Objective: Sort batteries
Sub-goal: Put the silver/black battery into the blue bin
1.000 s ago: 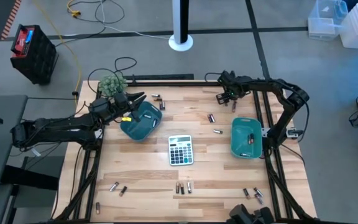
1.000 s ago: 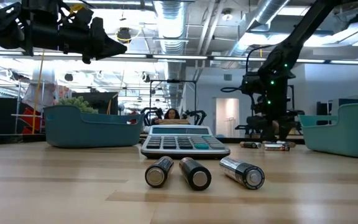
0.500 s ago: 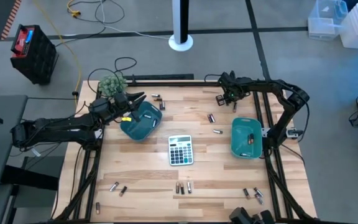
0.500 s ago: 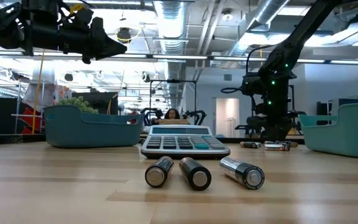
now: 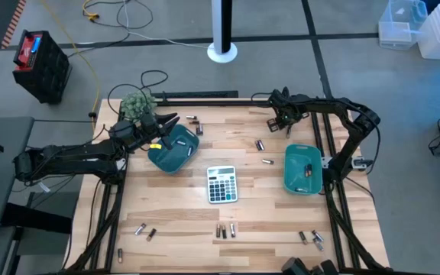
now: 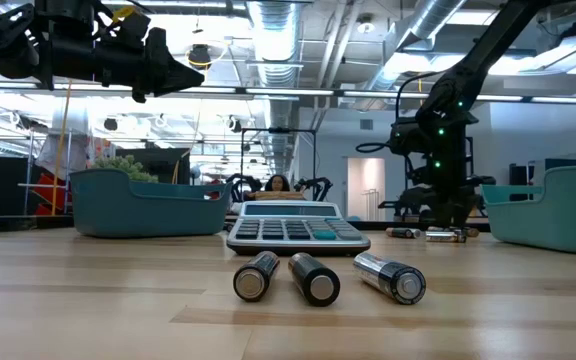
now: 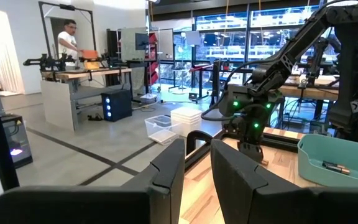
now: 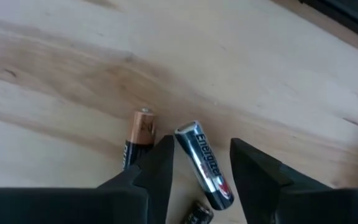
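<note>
right fingers (image 8: 166,168) low, straddling a silver battery (image 8: 205,165)

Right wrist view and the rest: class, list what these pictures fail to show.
- Copper battery, right wrist view: lower end hidden behind a finger.
- Third battery: cut by the frame edge.
- Right tray contents, low view: hidden by its wall.
- Batteries, high view: sizes too small to tell.

batteries lie scattered flat on the wood: three side by side at the near middle (image 6: 313,277), pairs at the near left (image 5: 145,230) and near right (image 5: 309,238), a silver-black one (image 8: 205,173) beside a copper-topped one (image 8: 137,144) at the far right.
</note>
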